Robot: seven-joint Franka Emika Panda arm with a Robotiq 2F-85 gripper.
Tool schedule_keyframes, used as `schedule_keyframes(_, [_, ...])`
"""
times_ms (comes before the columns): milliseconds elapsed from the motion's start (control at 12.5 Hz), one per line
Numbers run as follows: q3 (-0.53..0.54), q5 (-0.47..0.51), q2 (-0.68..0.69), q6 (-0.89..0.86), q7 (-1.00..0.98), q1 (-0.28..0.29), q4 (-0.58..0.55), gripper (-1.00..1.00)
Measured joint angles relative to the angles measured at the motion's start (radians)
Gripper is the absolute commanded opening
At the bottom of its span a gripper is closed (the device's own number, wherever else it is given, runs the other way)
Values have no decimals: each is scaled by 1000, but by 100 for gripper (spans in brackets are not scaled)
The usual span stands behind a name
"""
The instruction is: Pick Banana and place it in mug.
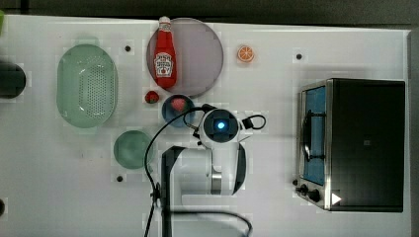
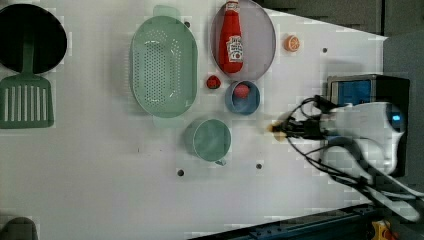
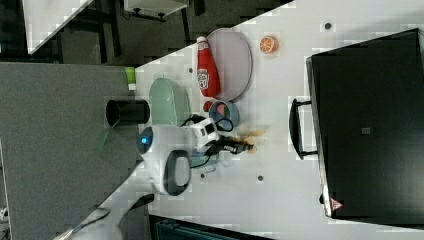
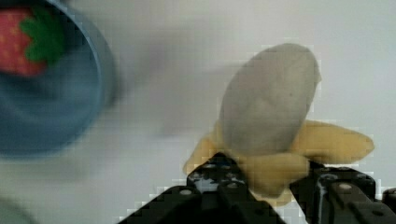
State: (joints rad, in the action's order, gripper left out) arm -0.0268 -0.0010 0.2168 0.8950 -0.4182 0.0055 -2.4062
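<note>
Item: half-peeled banana (image 4: 271, 140), held above the white table (image 1: 306, 29) at four o'clock from the blue bowl (image 4: 56, 116). We note the gripper (image 4: 268, 186) with fingers (image 4: 215, 175) closed against the banana's peel. Green mug (image 2: 211, 140) stands apart.

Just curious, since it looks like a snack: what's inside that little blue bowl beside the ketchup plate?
The blue bowl holds a single strawberry, red with green leaves in the wrist view. In the top view, the robot's arm covers part of the bowl's rim, so the bowl's floor there can't be seen.
</note>
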Motion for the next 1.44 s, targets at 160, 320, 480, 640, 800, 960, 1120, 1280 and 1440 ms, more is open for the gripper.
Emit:
schedule_keyframes(160, [2, -10, -130, -199, 0, -22, 53, -28])
schedule_keyframes(320, [-1, -16, -240, -372, 0, -23, 137, -28])
schedule_keyframes(480, [13, 4, -296, -497, 0, -36, 256, -28])
schedule_keyframes(640, [36, 19, -334, -523, 5, -34, 316, -28])
schedule_keyframes(800, [63, 83, -350, -582, 53, -12, 342, -28])
schedule_keyframes(960, [124, 119, -344, -565, 137, -11, 334, -28])
schedule_keyframes(1120, [214, 118, -321, -551, 270, -18, 320, -28])
schedule_keyframes(1280, [304, 99, -293, -489, 397, 2, 279, -28])
schedule_keyframes(1440, [365, 113, -244, -393, 493, 42, 254, -28])
